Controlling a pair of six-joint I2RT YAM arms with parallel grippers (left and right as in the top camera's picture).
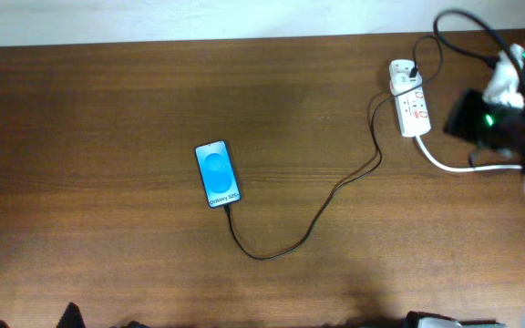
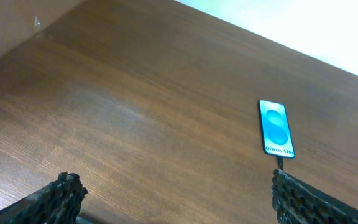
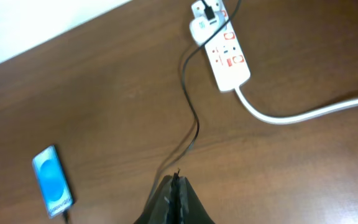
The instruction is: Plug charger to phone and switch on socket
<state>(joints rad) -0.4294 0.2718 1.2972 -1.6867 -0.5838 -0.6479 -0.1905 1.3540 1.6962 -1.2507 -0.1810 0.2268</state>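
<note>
The phone (image 1: 217, 173) lies flat at mid-table with its blue screen up. It also shows in the left wrist view (image 2: 275, 127) and the right wrist view (image 3: 53, 180). The black charger cable (image 1: 285, 244) runs from the phone's lower edge in a loop to its plug in the far end of the white socket (image 1: 412, 109). The right wrist view shows the socket (image 3: 227, 57) with red-marked switches and the cable (image 3: 191, 118). My left gripper (image 2: 179, 199) is open and empty, hanging above bare table away from the phone. My right gripper (image 3: 176, 193) is shut and empty, raised over the cable, short of the socket.
The socket's thick white cord (image 1: 454, 166) curves off to the right, and shows in the right wrist view (image 3: 303, 114). My right arm (image 1: 509, 109) sits at the table's right edge beside the socket. A pale wall borders the table's far edge (image 1: 199, 18).
</note>
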